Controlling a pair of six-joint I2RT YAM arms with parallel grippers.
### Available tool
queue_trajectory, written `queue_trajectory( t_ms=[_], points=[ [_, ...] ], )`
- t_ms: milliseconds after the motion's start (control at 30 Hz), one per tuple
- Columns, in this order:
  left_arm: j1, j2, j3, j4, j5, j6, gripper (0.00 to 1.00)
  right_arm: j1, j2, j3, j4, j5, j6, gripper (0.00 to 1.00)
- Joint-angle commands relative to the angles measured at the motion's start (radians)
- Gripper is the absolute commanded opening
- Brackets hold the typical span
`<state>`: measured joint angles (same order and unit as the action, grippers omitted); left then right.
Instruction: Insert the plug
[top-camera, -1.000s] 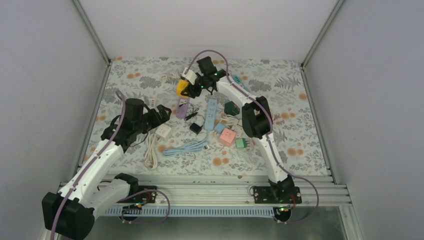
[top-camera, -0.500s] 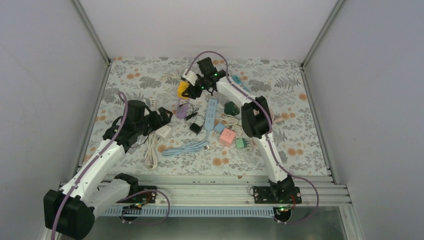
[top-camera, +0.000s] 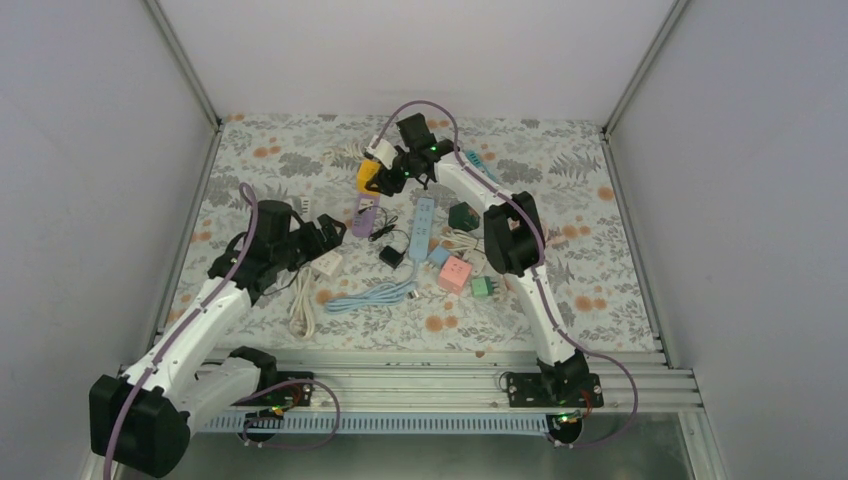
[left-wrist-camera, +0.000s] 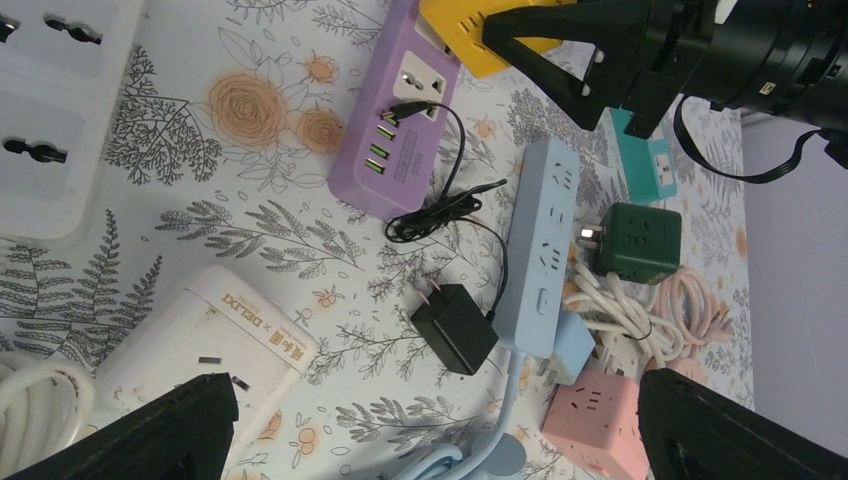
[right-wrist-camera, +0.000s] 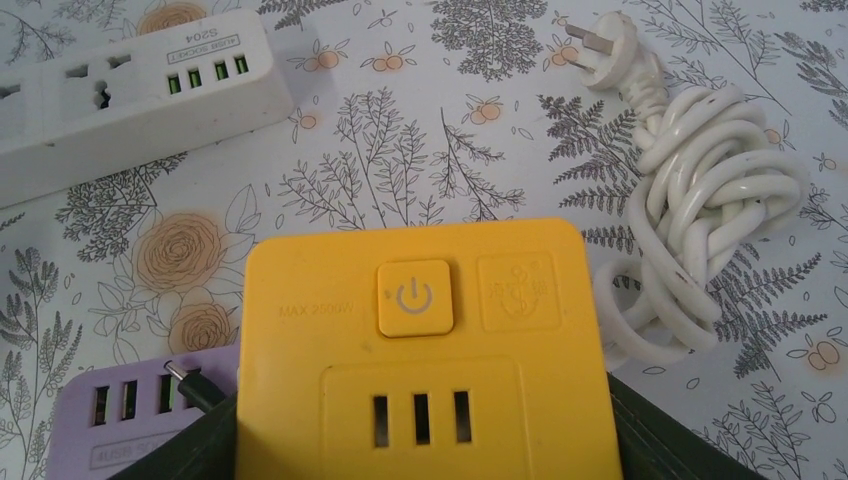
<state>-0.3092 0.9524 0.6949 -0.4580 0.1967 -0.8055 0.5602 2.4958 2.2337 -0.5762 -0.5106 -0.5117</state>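
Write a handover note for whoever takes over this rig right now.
Left gripper: open, empty, hovering by the white adapter.
Right gripper: shut on the yellow socket, held over the purple strip.
The black charger lies loose on the mat beside the blue strip, prongs free.
Done: socket picked up.
Left: grasp a plug and push it in; none inserted yet.

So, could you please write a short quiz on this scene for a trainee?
1. True or false: the right tool grips the yellow socket cube.
2. Which strip has the black cable's loose end lying on it? A: purple power strip. B: light blue. C: white.
3. Fill in: the left tool is ___ (open or shut).
Key: 1 true; 2 A; 3 open.
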Motion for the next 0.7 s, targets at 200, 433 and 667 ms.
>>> queue_trajectory(
  t_ms=[200,433,667],
  points=[
    [0.008,0.014,-0.021,0.032,0.019,-0.016,1.00,-0.014,-0.008,0.000,-0.055,-0.025,-0.061,0.18],
    [0.008,0.023,-0.020,0.039,0.034,-0.022,1.00,-0.016,0.019,0.020,-0.030,-0.050,-0.064,0.19],
    [0.007,0.028,-0.015,0.036,0.029,-0.026,1.00,-0.014,0.090,0.030,-0.058,-0.086,-0.073,0.19]
  ],
)
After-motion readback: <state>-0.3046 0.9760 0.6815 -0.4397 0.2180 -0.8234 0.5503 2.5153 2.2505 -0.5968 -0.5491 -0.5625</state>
